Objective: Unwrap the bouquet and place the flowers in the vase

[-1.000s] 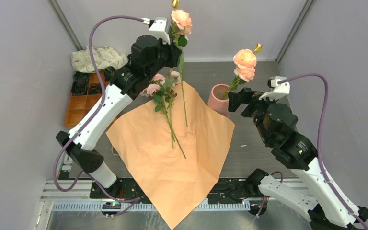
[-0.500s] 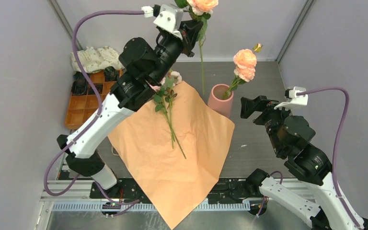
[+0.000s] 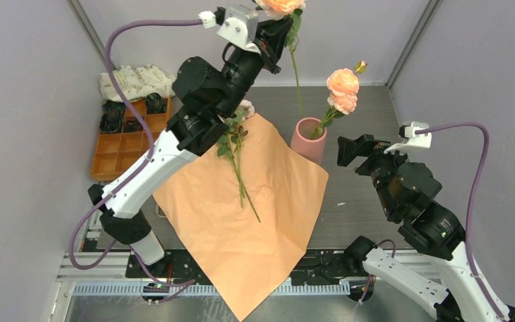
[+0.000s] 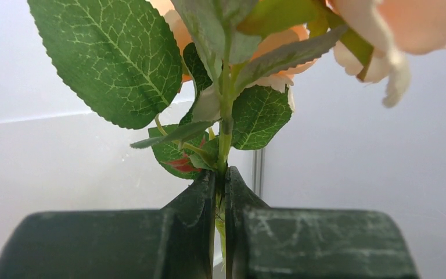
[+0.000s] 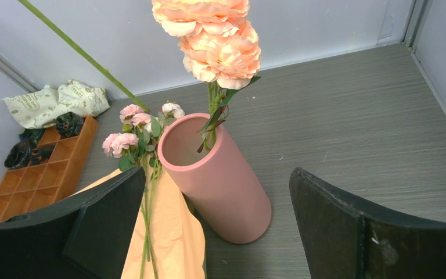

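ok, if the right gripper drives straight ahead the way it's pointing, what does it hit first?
The vase: in the wrist view it sits dead centre between the open fingers of the right gripper. Nothing shows in between, though depth is hard to judge.

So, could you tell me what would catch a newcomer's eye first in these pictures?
The left gripper, raised high at the back, is shut on the stem of a peach rose. Right of centre, the pink vase stands upright with two peach blooms already in it, the open right gripper beside it. A big orange paper sheet covers the middle, with small pink roses lying on it.
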Motion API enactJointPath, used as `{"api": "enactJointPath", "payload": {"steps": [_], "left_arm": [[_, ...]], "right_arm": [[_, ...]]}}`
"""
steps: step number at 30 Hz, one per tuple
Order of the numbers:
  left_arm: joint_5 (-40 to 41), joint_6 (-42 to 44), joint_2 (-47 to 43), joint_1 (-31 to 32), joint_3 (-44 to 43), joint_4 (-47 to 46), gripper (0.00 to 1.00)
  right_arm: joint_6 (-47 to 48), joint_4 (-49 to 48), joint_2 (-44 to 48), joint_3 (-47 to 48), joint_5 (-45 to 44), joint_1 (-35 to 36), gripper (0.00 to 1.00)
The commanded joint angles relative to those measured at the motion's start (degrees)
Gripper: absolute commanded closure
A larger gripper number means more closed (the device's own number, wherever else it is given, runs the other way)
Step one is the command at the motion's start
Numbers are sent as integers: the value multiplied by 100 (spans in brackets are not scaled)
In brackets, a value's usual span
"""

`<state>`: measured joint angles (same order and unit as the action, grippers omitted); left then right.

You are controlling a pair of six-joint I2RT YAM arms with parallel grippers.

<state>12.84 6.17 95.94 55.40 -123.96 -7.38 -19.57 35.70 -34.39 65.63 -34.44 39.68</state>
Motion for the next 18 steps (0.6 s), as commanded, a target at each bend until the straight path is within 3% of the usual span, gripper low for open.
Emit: {"api": "enactJointPath", "payload": {"steps": [1,5,12,18], "left_arm": [[-58,-186,-155,6,713,-711,100],[-100,-479,-345,2,1626,-1251,100],[1,-915,-454,6,2333,-1371,100],[153,-1147,-584,1,2926,-1483,88]], "right_arm": [[103,-133,-15,141,17,19,1],[103,-79,-23,176,9,19,1],[69,-44,29,112,26,19,1],[16,-99,-1,71,117,16,1]]}}
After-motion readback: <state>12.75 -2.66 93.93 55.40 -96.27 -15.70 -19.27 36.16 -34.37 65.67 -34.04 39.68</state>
